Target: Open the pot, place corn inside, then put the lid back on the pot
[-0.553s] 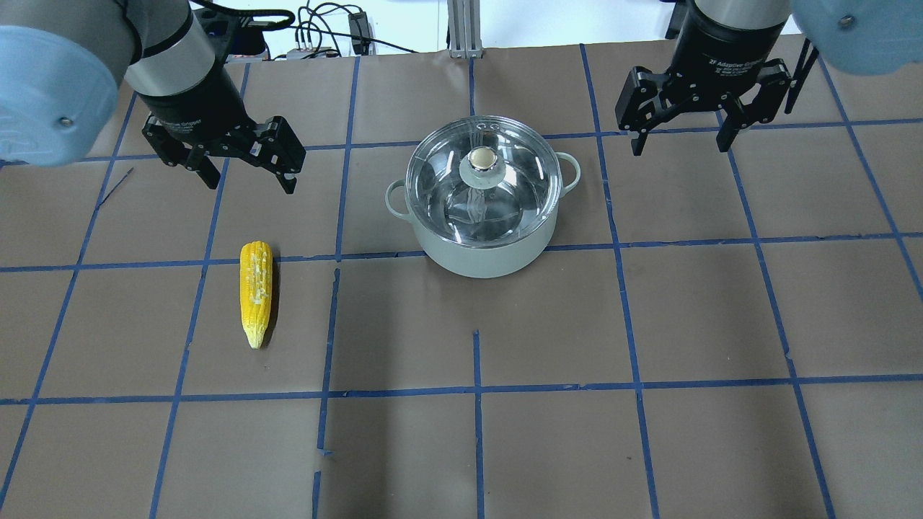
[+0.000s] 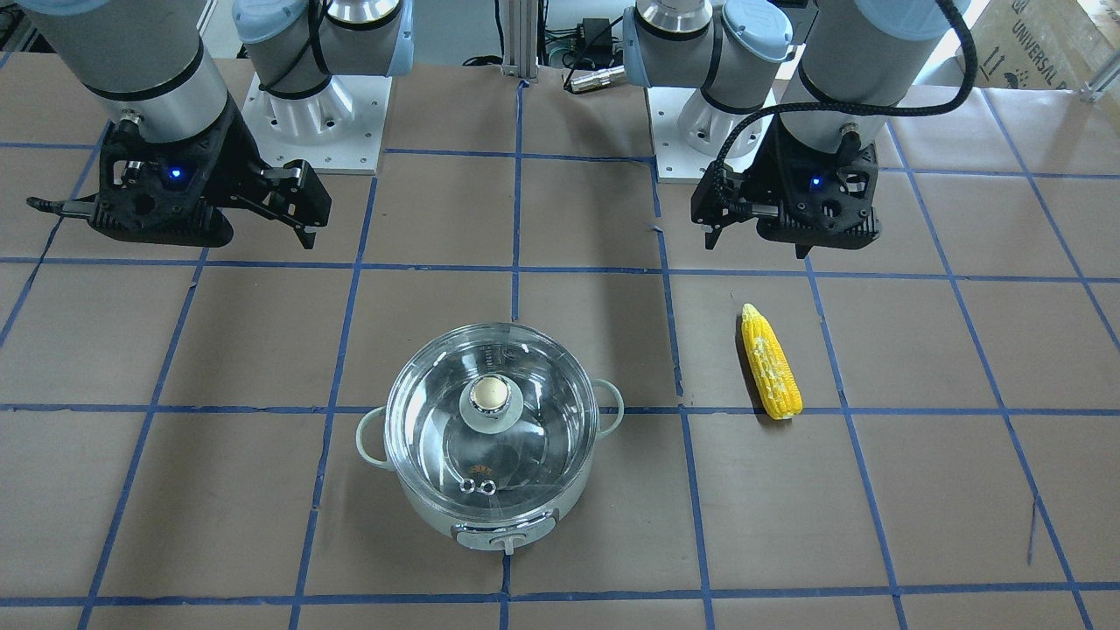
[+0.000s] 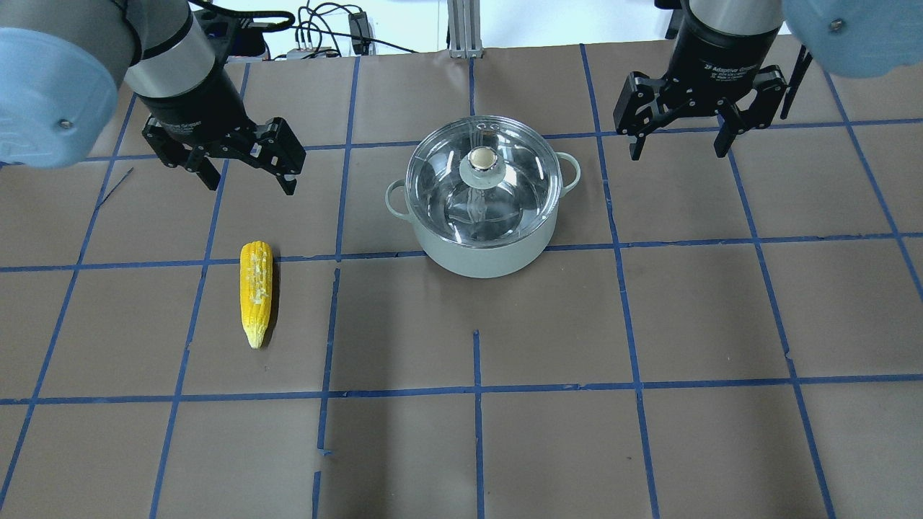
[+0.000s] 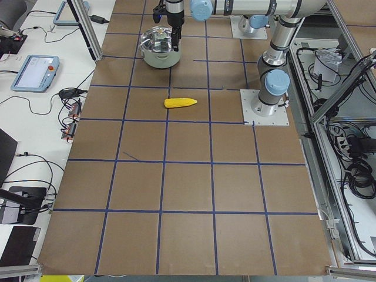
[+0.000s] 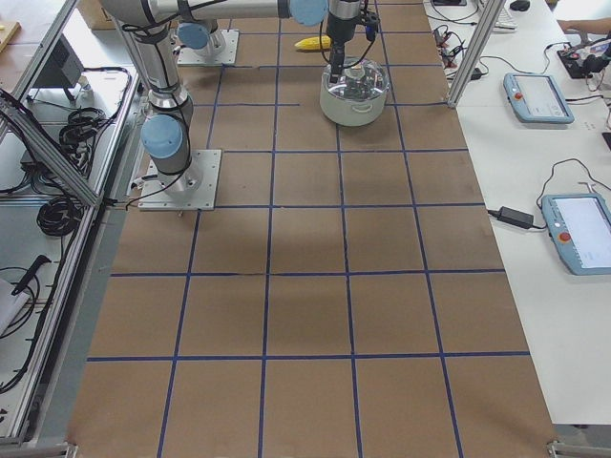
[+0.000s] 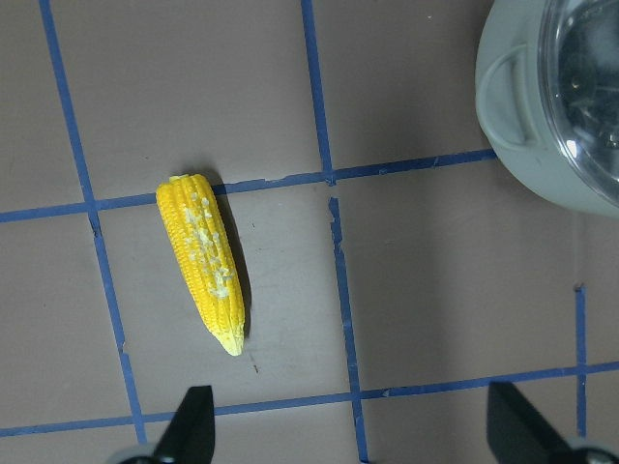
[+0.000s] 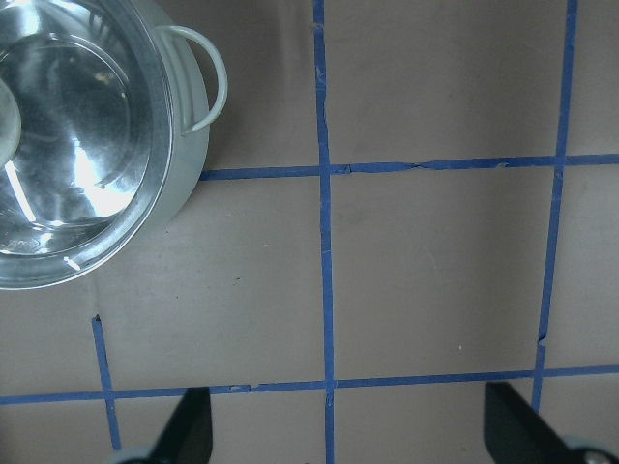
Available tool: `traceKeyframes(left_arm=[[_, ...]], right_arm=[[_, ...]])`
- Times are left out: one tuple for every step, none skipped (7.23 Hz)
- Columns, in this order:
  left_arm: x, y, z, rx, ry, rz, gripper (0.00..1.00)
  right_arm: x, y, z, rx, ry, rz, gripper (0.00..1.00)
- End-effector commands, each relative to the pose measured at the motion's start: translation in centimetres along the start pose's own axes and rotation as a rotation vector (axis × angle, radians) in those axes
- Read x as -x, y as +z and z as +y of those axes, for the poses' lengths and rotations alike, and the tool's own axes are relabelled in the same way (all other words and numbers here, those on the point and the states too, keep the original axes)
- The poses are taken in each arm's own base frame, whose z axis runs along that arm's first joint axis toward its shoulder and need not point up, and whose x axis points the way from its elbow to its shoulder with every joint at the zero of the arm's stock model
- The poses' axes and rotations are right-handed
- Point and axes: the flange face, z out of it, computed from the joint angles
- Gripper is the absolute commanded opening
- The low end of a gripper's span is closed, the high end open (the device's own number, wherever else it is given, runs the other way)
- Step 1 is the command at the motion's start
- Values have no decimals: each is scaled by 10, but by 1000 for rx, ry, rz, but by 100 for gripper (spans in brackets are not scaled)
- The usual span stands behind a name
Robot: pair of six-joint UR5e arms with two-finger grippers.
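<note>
The pale mint pot (image 3: 483,252) stands mid-table with the clear glass lid (image 3: 440,169) on it, its ball knob (image 3: 481,158) at centre. The pot also shows in the front view (image 2: 490,525). The yellow corn (image 3: 256,292) lies on the paper to the pot's left, its pointed tip toward the view's bottom; it also shows in the front view (image 2: 770,372) and the left wrist view (image 6: 205,261). My left gripper (image 3: 251,184) is open and empty above the table beside the corn's blunt end. My right gripper (image 3: 678,153) is open and empty to the right of the pot.
Brown paper with blue tape grid lines (image 3: 476,389) covers the table. Cables and a metal post (image 3: 461,29) sit at the table's top edge in the overhead view. The side views show tablets and cables (image 4: 35,70) beyond the table's long edge.
The right arm has shifted slightly, its gripper still open. The left arm, the corn, the pot and the lid have not moved.
</note>
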Motion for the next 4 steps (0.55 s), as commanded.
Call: traceKeyframes(left_arm=[[-1,1,6,1,0,0,100],[3,1,-5,-34,11,-3,100],[12,-5,-3,-78,23,-9,100],[19,-9,-3,-88,41,-12,100]], right_arm=[[0,1,3,2,-2,2,100],[-1,1,2,1,-2,2,100],[-1,0,3,-2,-2,0,100],[-1,-2,3,-5,-2,0,100]])
